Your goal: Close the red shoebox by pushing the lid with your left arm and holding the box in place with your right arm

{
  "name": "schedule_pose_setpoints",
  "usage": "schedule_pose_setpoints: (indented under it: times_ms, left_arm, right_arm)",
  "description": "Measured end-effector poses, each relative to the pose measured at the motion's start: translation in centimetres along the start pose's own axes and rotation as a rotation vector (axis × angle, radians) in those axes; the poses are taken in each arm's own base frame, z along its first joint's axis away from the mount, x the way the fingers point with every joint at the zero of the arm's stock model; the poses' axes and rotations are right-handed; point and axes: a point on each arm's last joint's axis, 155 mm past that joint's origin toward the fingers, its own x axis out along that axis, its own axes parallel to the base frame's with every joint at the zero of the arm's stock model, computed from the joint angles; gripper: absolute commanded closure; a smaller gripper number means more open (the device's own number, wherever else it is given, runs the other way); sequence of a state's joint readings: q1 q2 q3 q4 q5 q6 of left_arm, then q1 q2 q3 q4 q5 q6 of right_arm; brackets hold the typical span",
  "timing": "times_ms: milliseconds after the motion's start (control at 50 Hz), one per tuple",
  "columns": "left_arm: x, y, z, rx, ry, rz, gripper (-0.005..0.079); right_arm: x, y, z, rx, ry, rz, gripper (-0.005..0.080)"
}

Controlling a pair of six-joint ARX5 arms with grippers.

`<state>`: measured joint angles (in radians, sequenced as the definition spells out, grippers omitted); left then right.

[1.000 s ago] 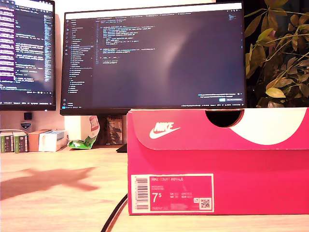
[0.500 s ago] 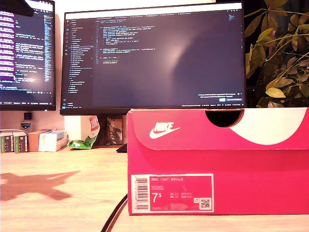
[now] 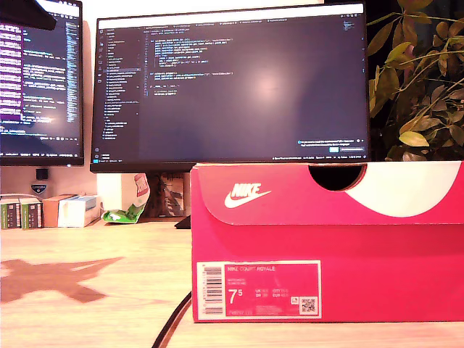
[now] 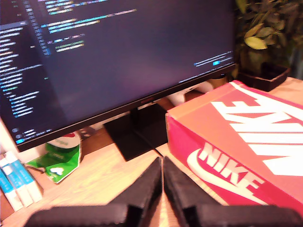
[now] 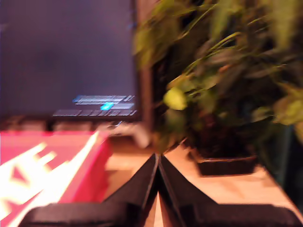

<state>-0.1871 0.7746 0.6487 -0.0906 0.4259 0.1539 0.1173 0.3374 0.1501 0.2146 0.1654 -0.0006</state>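
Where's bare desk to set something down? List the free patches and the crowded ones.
Free: the wooden desk on the exterior view's left, between the red shoebox and the small boxes. Crowded: behind it, the monitor stand and green packet; a black cable skirts the shoebox's corner.

**Open desk beside the box, clutter behind**

The desk (image 3: 87, 290) on the exterior view's left of the shoebox (image 3: 326, 239) lies bare, but for a cable (image 3: 172, 322) near the box's corner. Behind it stand a monitor (image 3: 232, 87) on its stand (image 4: 137, 130), small cartons (image 3: 51, 210) and a green bag (image 3: 123, 212). A plant (image 3: 417, 80) crowds the exterior view's right rear corner.
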Motion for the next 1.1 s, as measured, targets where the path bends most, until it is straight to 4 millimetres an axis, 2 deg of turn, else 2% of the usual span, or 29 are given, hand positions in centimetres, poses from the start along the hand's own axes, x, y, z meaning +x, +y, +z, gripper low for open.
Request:
schedule_pose_setpoints:
  times_ms: [180, 520, 760, 1100]
  left_arm:
    - [0.0, -0.2, 0.0, 0.000, -0.001, -0.009, 0.0762]
    - [0.0, -0.2, 0.0, 0.000, -0.002, -0.010, 0.0762]
    - [0.0, -0.2, 0.0, 0.000, -0.002, -0.010, 0.0762]
    - [0.0, -0.2, 0.0, 0.000, -0.002, -0.010, 0.0762]
  right_arm:
    - [0.1, -1.5, -0.2, -0.002, 0.000, -0.046, 0.0764]
    - [0.0, -0.2, 0.1, 0.027, -0.011, 0.047, 0.0764]
    - [-1.0, 0.2, 1.2, 0.046, -0.074, 0.074, 0.0764]
    - [-2.4, 1.0, -0.9, 0.063, -0.027, 0.116, 0.0764]
